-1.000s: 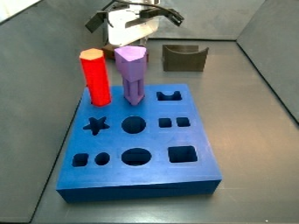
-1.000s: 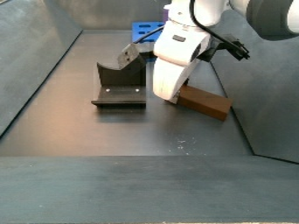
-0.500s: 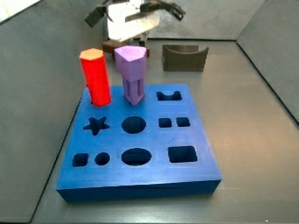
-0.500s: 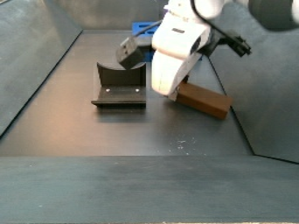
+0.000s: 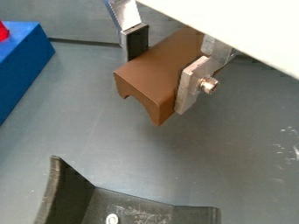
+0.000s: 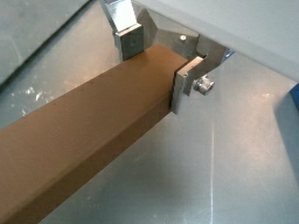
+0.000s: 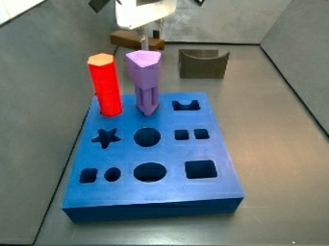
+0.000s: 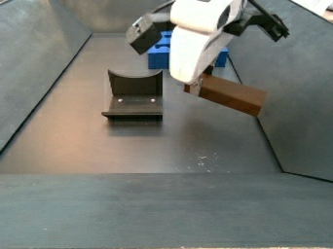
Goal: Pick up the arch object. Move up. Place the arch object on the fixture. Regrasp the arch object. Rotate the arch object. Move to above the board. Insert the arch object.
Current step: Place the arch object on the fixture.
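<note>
Claw (image 6: 158, 59) clamps my arch block (image 6: 93, 122) near 1 end, airborne; rigid, long overhang, likely pivots.

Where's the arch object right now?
The arch object is clamped in the hand, lifted off the floor beside the fixture in a side view.
</note>
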